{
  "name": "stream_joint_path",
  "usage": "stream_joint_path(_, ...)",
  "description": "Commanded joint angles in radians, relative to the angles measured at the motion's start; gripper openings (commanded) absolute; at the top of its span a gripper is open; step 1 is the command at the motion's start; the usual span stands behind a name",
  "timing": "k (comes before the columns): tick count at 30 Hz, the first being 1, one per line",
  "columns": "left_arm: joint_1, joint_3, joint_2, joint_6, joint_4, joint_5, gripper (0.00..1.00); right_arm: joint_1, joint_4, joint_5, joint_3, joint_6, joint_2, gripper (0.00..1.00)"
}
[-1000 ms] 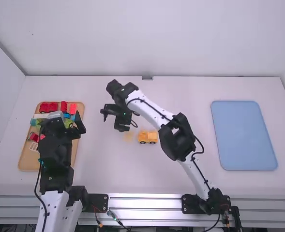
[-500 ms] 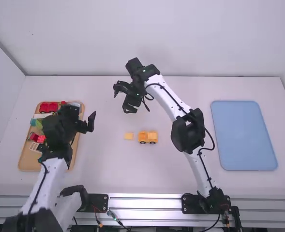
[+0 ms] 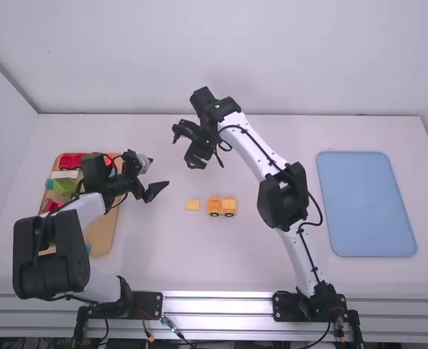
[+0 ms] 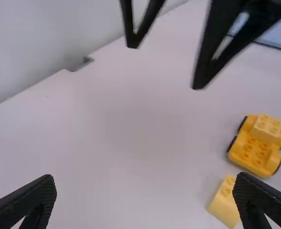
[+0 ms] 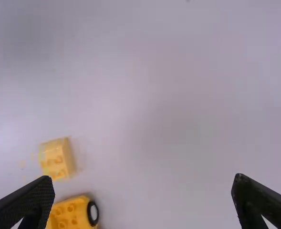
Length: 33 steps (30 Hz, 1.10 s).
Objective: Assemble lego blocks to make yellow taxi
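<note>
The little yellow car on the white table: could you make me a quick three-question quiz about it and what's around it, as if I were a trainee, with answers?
1. True or false: the loose yellow block is joined to the yellow car.
2. Which lies nearest the right edge of the table?
A) the tray of coloured blocks
B) the blue tray
C) the yellow car
3. Fill in: the left gripper and the right gripper both have their fingers ____.

Key: 1. False; 2. B; 3. open
</note>
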Motion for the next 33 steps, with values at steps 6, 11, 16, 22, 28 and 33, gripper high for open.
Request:
stream_joint_path(6, 0.005, 0.036, 0.020, 0.068, 0.012, 0.101, 0.99, 0.017, 0.191, 0.160, -0.249, 0.143, -0.160, 0.98)
stream_joint_path(11, -0.013, 0.035, 0.020, 0.079, 0.000, 0.101, 0.99, -0.012, 0.414, 0.145, -0.632, 0.142, -0.404, 0.99)
stream_joint_path(16, -0.077, 0.036, 0.020, 0.252, -0.081, 0.100, 0.99, -0.073, 0.566, 0.006, -0.948, 0.053, -0.621, 0.99)
stream_joint_path(22, -0.180, 0.047, 0.021, 0.465, -0.224, 0.095, 0.99, -0.165, 0.721, -0.080, -1.254, -0.054, -0.804, 0.99)
stream_joint_path(28, -0.211, 0.049, 0.032, 0.568, -0.287, 0.093, 0.99, -0.192, 0.956, -0.096, -1.446, -0.051, -0.856, 0.99)
stream_joint_path(33, -0.218, 0.093, 0.135, 0.530, -0.255, 0.085, 0.99, -0.188, 1.069, -0.184, -1.536, -0.110, -0.851, 0.99)
